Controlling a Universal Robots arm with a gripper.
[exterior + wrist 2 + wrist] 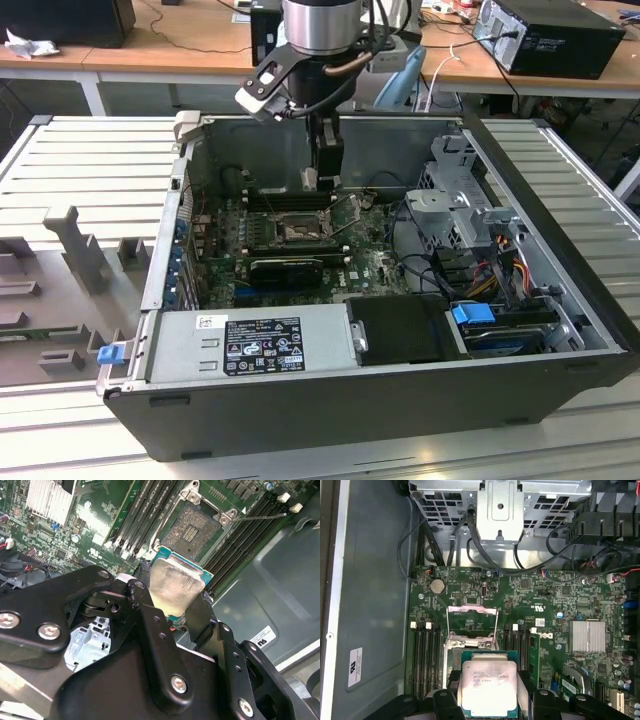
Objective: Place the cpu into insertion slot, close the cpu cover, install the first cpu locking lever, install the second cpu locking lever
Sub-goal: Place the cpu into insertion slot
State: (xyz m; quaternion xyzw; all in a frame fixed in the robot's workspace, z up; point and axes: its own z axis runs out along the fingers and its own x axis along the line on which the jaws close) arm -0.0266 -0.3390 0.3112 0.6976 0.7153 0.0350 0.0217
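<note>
The gripper [176, 597] has its fingers [201, 614] closed against two opposite edges of the cpu [177, 582], pinching it with the pale silvery face turned up toward the cameras in both wrist views. The chip hangs above the green motherboard [545, 605] just beside the insertion slot [192, 527], overlapping one edge of it in the first wrist view and not seated in it. The slot's dark centre lies bare, and the cpu cover [472, 610] stands swung up off the slot on the side away from the chip (its square window shows board through it). Long black memory slots [427, 655] run along both sides of the socket, and a ribbed silver heatsink [588, 636] sits well apart from it on the same board. In the exterior view the arm [320, 25] comes down from the top centre of the frame into the open computer case [400, 400], which lies on its side on a ribbed grey surface [90, 160], and the fingertips hover behind the socket near the frame's middle.
</note>
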